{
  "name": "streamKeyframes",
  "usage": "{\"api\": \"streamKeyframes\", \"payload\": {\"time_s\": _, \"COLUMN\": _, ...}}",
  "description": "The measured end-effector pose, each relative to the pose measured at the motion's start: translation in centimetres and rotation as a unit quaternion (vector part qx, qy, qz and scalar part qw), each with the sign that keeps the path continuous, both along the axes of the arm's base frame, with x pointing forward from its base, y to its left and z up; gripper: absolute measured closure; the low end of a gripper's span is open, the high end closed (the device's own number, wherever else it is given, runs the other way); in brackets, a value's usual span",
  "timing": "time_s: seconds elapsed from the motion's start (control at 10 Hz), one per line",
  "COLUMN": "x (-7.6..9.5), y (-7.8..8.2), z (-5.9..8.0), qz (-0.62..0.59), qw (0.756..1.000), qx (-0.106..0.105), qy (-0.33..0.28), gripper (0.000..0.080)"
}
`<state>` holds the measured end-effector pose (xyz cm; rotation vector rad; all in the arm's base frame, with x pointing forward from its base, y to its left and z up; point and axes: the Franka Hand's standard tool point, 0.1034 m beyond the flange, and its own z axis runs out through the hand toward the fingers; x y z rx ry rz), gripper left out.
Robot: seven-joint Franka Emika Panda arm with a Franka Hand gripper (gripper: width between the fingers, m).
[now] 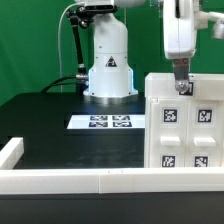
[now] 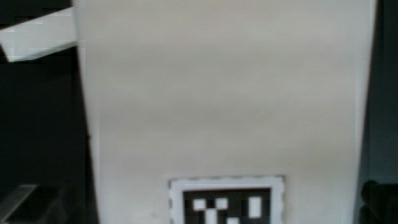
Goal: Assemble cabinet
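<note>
The black bench (image 1: 40,115) is bordered by a white rail (image 1: 60,178) along the near edge. The cabinet (image 1: 185,125) is seen standing at the exterior view's right, against that rail, its tagged front facing the camera. The marker board (image 1: 110,122) lies flat near the arm's base (image 1: 108,75). The end effector (image 1: 181,84) is set at the cabinet's top edge; it is open, not clamped. If the hold, once taken, is shallow, the cabinet could tip or slip when moved.
</note>
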<state>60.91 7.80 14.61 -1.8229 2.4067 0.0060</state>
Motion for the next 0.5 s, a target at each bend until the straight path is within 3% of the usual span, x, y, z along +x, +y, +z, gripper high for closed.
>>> {"api": "streamKeyframes", "payload": {"time_s": 0.5, "x": -0.07, "y": 0.22, "z": -0.13, "qz": 0.012, "qw": 1.0, "qx": -0.001, "qy": 0.0, "gripper": 0.0003}}
